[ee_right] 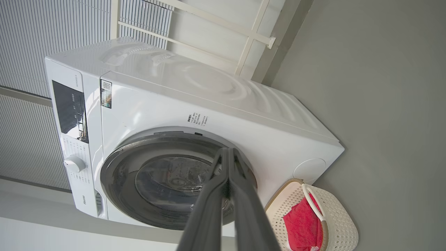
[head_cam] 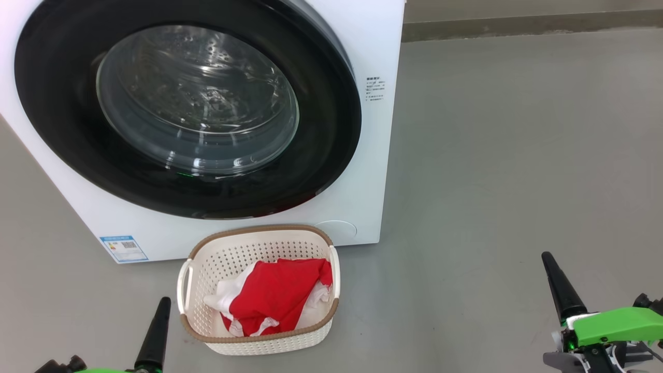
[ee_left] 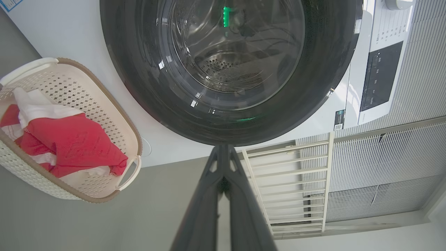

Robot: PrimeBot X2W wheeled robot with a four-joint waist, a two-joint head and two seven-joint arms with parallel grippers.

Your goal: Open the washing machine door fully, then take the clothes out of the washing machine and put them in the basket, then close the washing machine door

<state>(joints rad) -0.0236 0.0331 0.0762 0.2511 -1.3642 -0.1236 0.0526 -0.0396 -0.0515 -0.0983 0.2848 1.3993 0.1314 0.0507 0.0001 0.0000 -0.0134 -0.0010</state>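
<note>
- Lying in the basket (head_cam: 259, 230), six o'clock of the shut washing machine door (head_cam: 321, 129) — red-and-white clothes (head_cam: 277, 292).
- Left claw (head_cam: 164, 305), right claw (head_cam: 548, 261) — both clenched, holding nothing.

Looking along the left gripper (ee_left: 223, 150), two dark fingers pressed together, tips appearing just beneath the washing machine door (ee_left: 139, 87). Door closed flat against the white washing machine (ee_left: 69, 31): wide glossy black rim, clear bulging window, perforated steel drum (ee_left: 226, 68) behind the glass, small green reflection near the top. At left, on the grey floor (ee_left: 122, 216), a cream perforated basket (ee_left: 94, 104) with a brown rim, holding red and white clothes (ee_left: 69, 143). At right, a black control panel (ee_left: 379, 73) and a white slatted rack (ee_left: 289, 181).
</note>
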